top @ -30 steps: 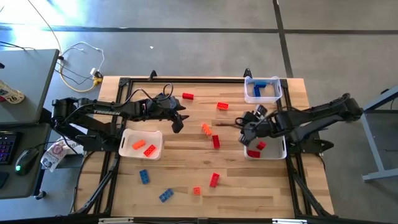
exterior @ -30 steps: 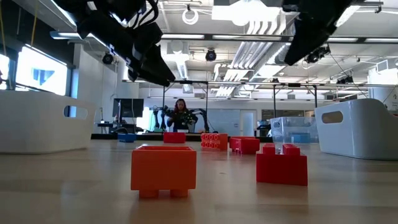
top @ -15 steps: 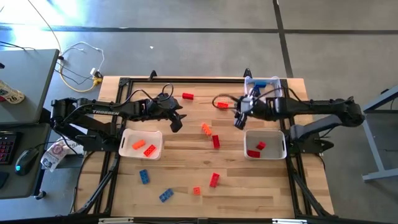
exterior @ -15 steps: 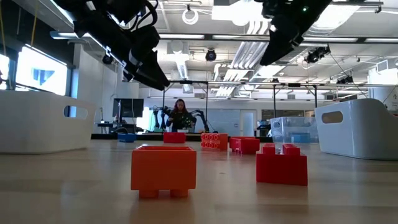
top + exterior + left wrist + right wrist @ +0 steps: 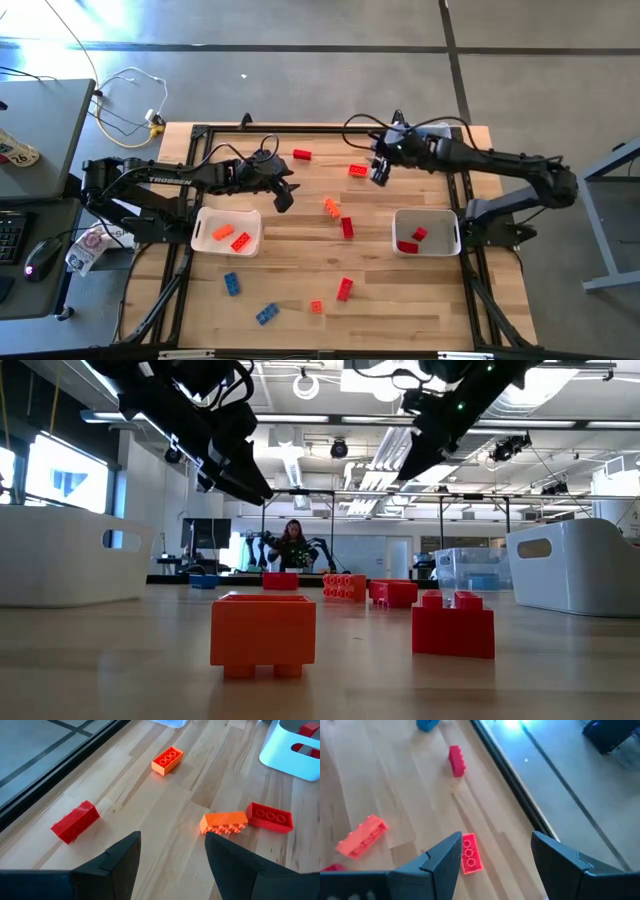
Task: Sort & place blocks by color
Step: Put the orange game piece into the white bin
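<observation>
**Table inventory: both arms hovering unloaded, bricks part sorted**

Right gripper point(image 5: 378, 174): hanging above the table's far half, just beside an orange-red brick point(image 5: 357, 170). Its wrist view is showing the fingers point(image 5: 442, 862) spread with nothing between them, the same brick point(image 5: 468, 853) lying below the gap.

Left gripper point(image 5: 284, 196): hovering near the table's middle, fingers point(image 5: 122, 857) parted and unloaded. Its wrist view is taking in an orange brick point(image 5: 223, 822) touching a red brick point(image 5: 269, 816), a lone red brick point(image 5: 74, 821) and an orange-red one point(image 5: 167, 760).

High view only:
- Left white tray point(image 5: 205, 215), holding an orange block point(image 5: 223, 232) and a red-orange block point(image 5: 240, 241).
- Right white tray point(image 5: 454, 238), holding two red blocks point(image 5: 412, 240).
- Far tray point(image 5: 443, 130), mostly hidden behind the right arm.
- Loose on the wood: two blue bricks point(image 5: 231, 284) near the front left, a small orange brick point(image 5: 316, 307) and a red brick point(image 5: 344, 289) near the front middle.

Low view only: an orange brick point(image 5: 263, 632) and a red brick point(image 5: 453, 624) sitting closest to the lens, and a person point(image 5: 292, 546) standing in the room beyond.
</observation>
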You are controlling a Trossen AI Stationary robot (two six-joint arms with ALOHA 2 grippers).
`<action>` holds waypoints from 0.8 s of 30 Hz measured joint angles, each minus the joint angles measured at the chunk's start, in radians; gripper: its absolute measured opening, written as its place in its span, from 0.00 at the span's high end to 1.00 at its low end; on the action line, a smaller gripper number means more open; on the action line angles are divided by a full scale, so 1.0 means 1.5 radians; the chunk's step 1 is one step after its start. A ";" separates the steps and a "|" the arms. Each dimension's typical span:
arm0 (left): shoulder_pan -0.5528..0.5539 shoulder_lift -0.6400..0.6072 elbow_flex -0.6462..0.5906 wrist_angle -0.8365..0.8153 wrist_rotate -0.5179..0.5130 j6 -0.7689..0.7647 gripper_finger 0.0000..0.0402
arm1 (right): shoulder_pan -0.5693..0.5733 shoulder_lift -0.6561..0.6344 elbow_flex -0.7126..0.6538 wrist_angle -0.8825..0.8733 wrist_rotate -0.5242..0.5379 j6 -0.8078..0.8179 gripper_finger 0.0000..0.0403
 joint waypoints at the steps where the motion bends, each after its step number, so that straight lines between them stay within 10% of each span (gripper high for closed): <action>1: 0.000 0.000 0.000 0.000 0.000 0.000 0.48 | -0.006 0.009 0.000 0.005 -0.010 -0.007 0.44; 24: 0.000 0.000 0.000 0.000 0.001 -0.001 0.48 | -0.077 0.248 0.000 0.069 -0.109 -0.094 0.44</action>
